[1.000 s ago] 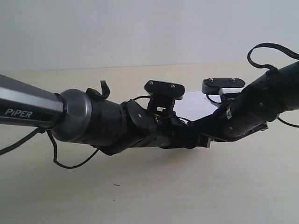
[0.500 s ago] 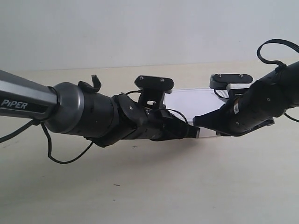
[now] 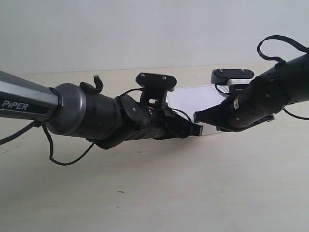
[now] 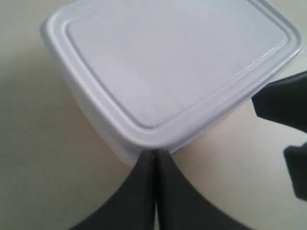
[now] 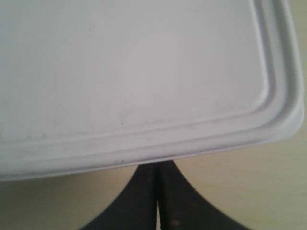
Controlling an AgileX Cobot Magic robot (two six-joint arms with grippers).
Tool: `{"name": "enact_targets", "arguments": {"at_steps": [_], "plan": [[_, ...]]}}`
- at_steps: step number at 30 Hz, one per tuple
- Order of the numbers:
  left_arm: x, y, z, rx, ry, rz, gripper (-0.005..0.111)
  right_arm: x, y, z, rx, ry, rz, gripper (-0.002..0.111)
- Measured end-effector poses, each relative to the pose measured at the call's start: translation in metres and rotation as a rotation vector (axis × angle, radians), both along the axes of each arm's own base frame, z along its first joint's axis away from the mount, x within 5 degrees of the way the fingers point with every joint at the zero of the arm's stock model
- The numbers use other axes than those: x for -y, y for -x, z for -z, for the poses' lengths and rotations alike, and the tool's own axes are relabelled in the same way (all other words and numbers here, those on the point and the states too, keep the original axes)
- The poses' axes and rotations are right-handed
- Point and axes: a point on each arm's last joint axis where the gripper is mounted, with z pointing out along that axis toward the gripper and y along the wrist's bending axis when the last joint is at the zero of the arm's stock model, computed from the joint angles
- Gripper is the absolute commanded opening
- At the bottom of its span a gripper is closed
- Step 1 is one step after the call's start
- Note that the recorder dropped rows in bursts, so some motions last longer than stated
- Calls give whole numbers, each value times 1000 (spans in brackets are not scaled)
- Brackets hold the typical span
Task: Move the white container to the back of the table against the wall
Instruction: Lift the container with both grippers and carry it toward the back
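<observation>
The white container (image 3: 193, 100) lies flat on the cream table (image 3: 203, 193), its lid on, a short way in front of the pale wall (image 3: 145, 29). My left gripper (image 4: 155, 154) is shut, its tips touching a rounded corner of the container (image 4: 168, 62) under the lid rim. My right gripper (image 5: 158, 166) is shut too, its tips against a long side of the container (image 5: 134, 72), below the rim. In the exterior view both arms' grippers (image 3: 197, 129) (image 3: 199, 117) meet at the container's near side and hide much of it.
A strip of bare table (image 3: 120, 77) separates the container from the wall. The right gripper's dark finger (image 4: 283, 103) shows close beside the container in the left wrist view. Black cables (image 3: 67, 159) hang off both arms. Tiny dark specks (image 3: 120, 192) mark the tabletop.
Both arms have shifted toward the wall with their shut tips on the container. The container has slid a little farther back and to the exterior view's left.
</observation>
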Motion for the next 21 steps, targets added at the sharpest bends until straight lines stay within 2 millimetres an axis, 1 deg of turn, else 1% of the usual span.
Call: {"name": "enact_targets", "arguments": {"at_steps": [3, 7, 8, 11, 15, 19, 21], "plan": [[-2, -14, 5, -1, -1, -10, 0, -2, -5, 8, -11, 3, -1, 0], [2, -25, 25, -15, -23, 2, 0, -7, -20, 9, 17, -9, -4, 0], [4, -27, 27, -13, -26, 5, 0, -9, -23, 11, 17, -6, -8, 0], [3, -38, 25, 6, -19, -2, 0, -11, -35, 14, 32, -6, -13, 0], [-12, -54, 22, 23, -19, -38, 0, -4, -54, 14, 57, 0, 1, 0], [-18, -64, 19, 37, -13, -47, 0, -3, -63, 18, 61, 12, -9, 0], [-17, -69, 18, 36, -3, -44, 0, -4, -67, 18, 67, 12, -11, 0]]}}
